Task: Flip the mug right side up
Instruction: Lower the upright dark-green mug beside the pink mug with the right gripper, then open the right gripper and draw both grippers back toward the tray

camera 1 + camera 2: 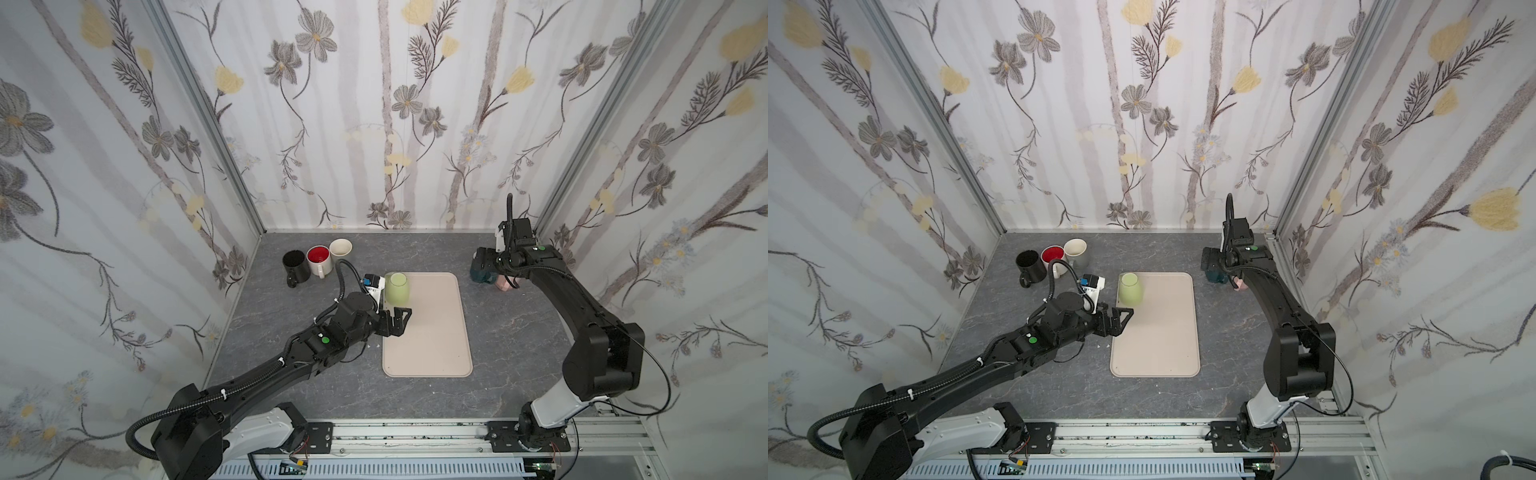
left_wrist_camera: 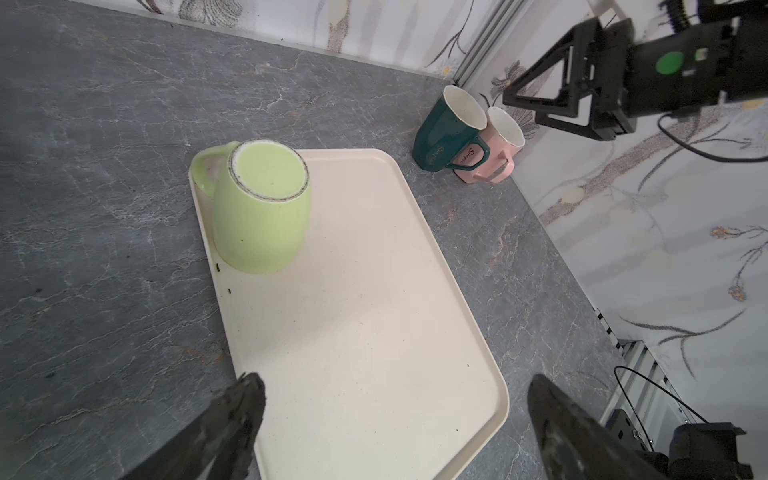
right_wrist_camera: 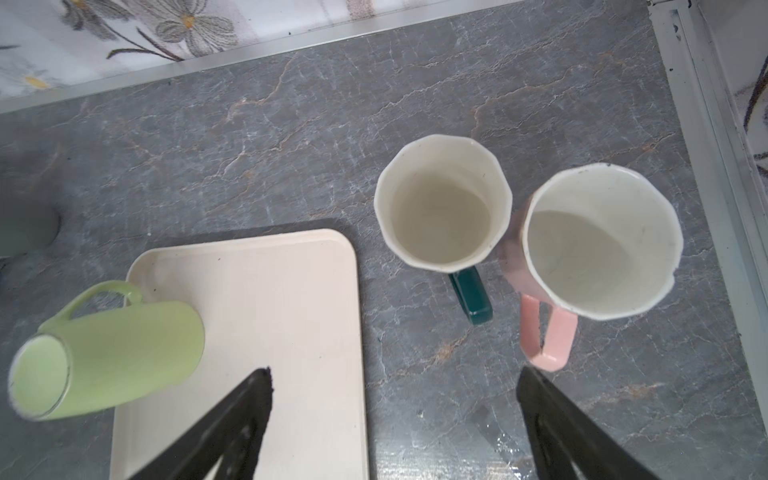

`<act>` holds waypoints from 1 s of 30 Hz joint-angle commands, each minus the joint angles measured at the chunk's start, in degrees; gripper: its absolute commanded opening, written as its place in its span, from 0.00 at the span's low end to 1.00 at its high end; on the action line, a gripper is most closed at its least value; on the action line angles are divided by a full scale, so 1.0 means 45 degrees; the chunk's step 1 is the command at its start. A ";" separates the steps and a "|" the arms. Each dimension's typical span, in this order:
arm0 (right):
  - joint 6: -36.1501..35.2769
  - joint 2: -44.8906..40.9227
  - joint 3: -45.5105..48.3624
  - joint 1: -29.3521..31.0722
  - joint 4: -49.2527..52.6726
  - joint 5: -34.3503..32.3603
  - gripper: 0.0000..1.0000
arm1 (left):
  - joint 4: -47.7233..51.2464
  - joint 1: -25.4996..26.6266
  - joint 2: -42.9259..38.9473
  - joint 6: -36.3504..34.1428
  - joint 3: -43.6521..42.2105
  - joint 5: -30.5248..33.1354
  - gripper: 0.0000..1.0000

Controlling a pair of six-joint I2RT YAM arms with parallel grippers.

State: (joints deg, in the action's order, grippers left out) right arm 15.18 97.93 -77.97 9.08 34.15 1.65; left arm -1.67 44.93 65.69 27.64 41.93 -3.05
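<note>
The left gripper [image 2: 392,399] hangs over the near-left part of the cream tray [image 1: 432,345], its jaws spread wide with nothing between them but bare tray. One finger [image 2: 241,411] sits above the tray's left rim, and the other [image 2: 552,415] is out past the opposite rim, over the grey table [image 1: 511,332].

Just ahead of these fingers, on the tray's far left corner, stands the green mug [image 2: 262,224]. It is upside down, mouth on the tray and base facing up, and its handle [image 2: 203,170] reaches out over the tray's rim. The fingers do not touch it.

Farther off, to the tray's right, the right gripper [image 3: 395,382] is raised above the table with its jaws also wide apart and empty. Below and just beyond its fingertips stand a teal mug [image 3: 442,203] and a pink mug [image 3: 600,241], both upright and pressed side by side, with their handles pointing back toward the fingers.

Well beyond the left fingers, near the back wall, three more upright mugs cluster together: a black mug [image 1: 296,264], a red-lined mug [image 1: 319,258] and a cream-lined mug [image 1: 340,248].
</note>
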 commanded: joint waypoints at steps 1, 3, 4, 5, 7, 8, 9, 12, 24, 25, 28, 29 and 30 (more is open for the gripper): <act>0.0249 -0.1675 0.1557 0.0131 -0.1321 0.1439 0.97 | 0.0600 -0.0070 0.0213 0.0321 0.0181 0.0400 1.00; 0.0400 -0.2854 0.2855 0.0160 -0.1876 0.2078 1.00 | 0.0683 -0.0081 0.0350 0.0379 0.0106 0.0442 1.00; 0.0449 -0.3343 0.3346 0.0185 -0.2101 0.2302 1.00 | 0.0723 -0.0100 0.0437 0.0353 0.0088 0.0458 1.00; 0.0491 -0.3875 0.4006 0.0242 -0.2386 0.2500 1.00 | 0.0759 -0.0117 0.0535 0.0323 0.0076 0.0508 1.00; 0.0555 -0.4674 0.5143 0.0426 -0.2983 0.2923 1.00 | 0.0782 -0.0150 0.0744 0.0221 0.0076 0.0671 1.00; 0.0683 -0.5049 0.5738 0.0545 -0.3323 0.3149 1.00 | 0.0782 -0.0174 0.0854 0.0154 0.0110 0.0780 1.00; 0.0818 -0.5370 0.6292 0.0695 -0.3667 0.3375 1.00 | 0.0741 -0.0198 0.0965 0.0075 0.0168 0.0945 1.00; 0.1218 -0.6091 0.7586 0.1271 -0.4539 0.3620 1.00 | 0.1025 -0.0380 0.1387 0.0113 0.0600 0.1487 1.00; 0.1783 -0.6515 1.1222 0.2121 -0.6302 0.2183 0.87 | 0.1373 -0.0501 0.2754 0.0967 0.0159 0.1184 1.00; 0.1783 -0.6306 1.1252 0.2116 -0.6459 0.2175 0.81 | 0.1229 -0.0516 0.2838 0.1085 -0.0047 0.1061 1.00; 0.1915 -0.5681 1.1426 0.2123 -0.7151 0.1978 0.72 | 0.0728 -0.0497 0.3169 0.1182 -0.0464 0.0485 1.00; 0.1928 -0.5420 1.1412 0.2122 -0.7332 0.1961 0.70 | 0.0688 -0.0476 0.3266 0.1203 -0.0516 0.0394 1.00; 0.1939 -0.5072 1.1366 0.2121 -0.7500 0.1950 0.66 | 0.0670 -0.0420 0.3364 0.1211 -0.0534 0.0329 1.00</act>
State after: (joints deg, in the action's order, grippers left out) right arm 23.11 72.88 -26.81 18.59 6.46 11.60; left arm 4.10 42.74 80.12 31.90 39.90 0.25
